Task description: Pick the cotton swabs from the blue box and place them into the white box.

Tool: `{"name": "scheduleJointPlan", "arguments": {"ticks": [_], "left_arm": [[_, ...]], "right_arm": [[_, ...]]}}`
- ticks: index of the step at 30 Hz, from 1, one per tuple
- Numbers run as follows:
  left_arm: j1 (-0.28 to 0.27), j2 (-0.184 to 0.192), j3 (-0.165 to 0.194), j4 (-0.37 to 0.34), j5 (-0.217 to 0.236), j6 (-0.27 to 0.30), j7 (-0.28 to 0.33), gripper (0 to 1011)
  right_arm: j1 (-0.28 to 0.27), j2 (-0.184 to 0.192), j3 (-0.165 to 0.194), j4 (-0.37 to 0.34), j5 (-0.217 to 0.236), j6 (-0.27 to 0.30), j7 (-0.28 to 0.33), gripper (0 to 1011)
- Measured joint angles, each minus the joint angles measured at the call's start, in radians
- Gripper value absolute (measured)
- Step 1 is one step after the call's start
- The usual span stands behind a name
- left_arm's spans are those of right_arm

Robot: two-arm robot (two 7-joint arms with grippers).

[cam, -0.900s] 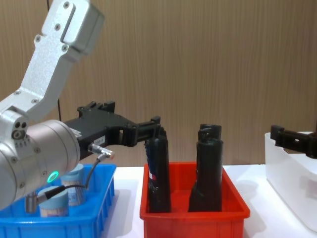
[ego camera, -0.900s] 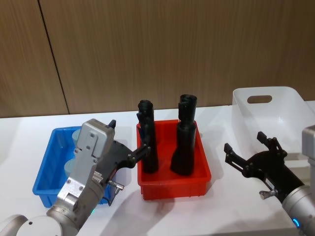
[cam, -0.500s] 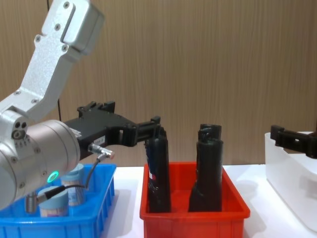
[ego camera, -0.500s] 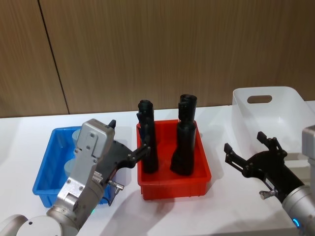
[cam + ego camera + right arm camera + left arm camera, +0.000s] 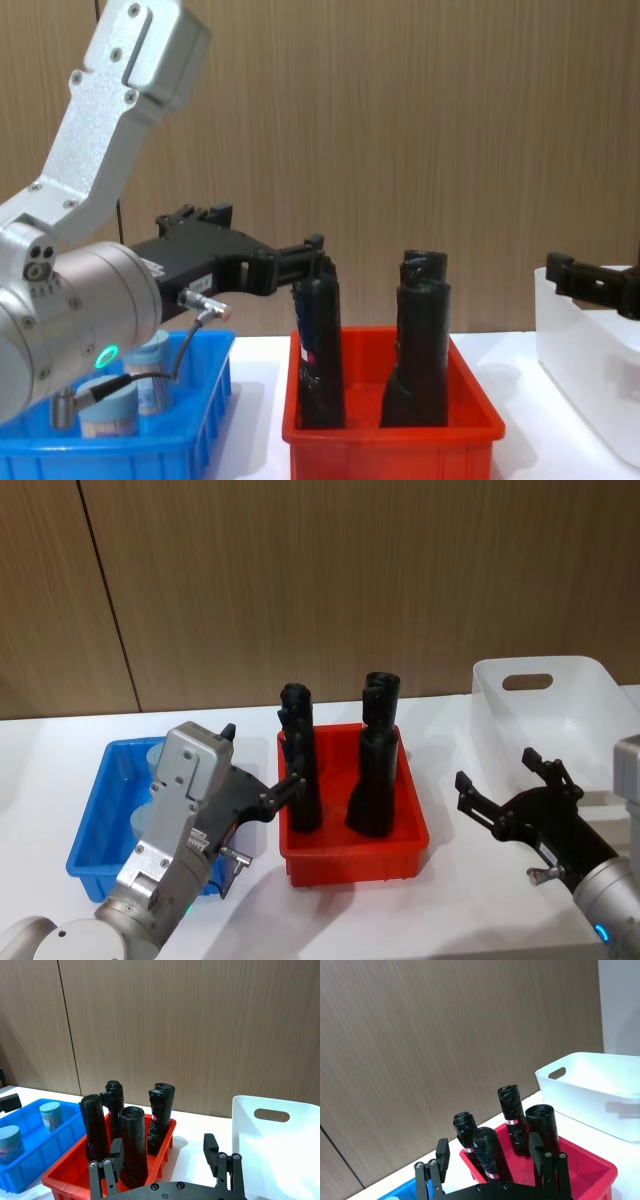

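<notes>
Head view hides most of what we care about. The left arm (image 5: 185,780) sits in front of the blue box (image 5: 92,820), so of the cotton swabs (image 5: 152,752) we only get a bit of pale lid poking out behind it. Chest view and right wrist view are kinder: two jars stand in the box, low under the arm. Whether there are more behind the arm, we can't tell. The white box (image 5: 575,705) is cut off at the right edge.

Left gripper (image 5: 262,755) is spread wide with nothing in it. The left wrist view shows its fingers (image 5: 442,1152) well apart with just air between. It hangs over the blue box's right edge, pointing at the red bin (image 5: 355,858). One fingertip lines up with a black roll (image 5: 303,740); touching or not, we can't tell. The swabs sit below and behind it, back toward the wrist, untouched.

Right gripper (image 5: 495,767) is wide open and empty too, hovering over the table (image 5: 450,900) between the red bin and the white box, well apart from the swabs.
</notes>
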Motion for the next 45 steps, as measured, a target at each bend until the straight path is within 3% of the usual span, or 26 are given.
{"name": "scheduleJointPlan", "arguments": {"ticks": [12,24,35,45], "left_arm": [[-0.010,-0.008,-0.006,0.008,-0.001,0.016,0.009,1004],[-0.036,-0.042,-0.020,0.012,-0.020,0.118,0.106,1004],[-0.052,-0.070,-0.044,0.021,-0.081,0.237,0.218,1004],[-0.049,-0.077,-0.072,0.037,-0.154,0.294,0.287,1004]], "right_arm": [[0.000,0.000,0.000,0.000,0.000,0.000,0.000,1002],[0.000,0.000,0.000,0.000,0.000,0.000,0.000,1002],[0.000,0.000,0.000,0.000,0.000,0.000,0.000,1002],[0.000,0.000,0.000,0.000,0.000,0.000,0.000,1002]]}}
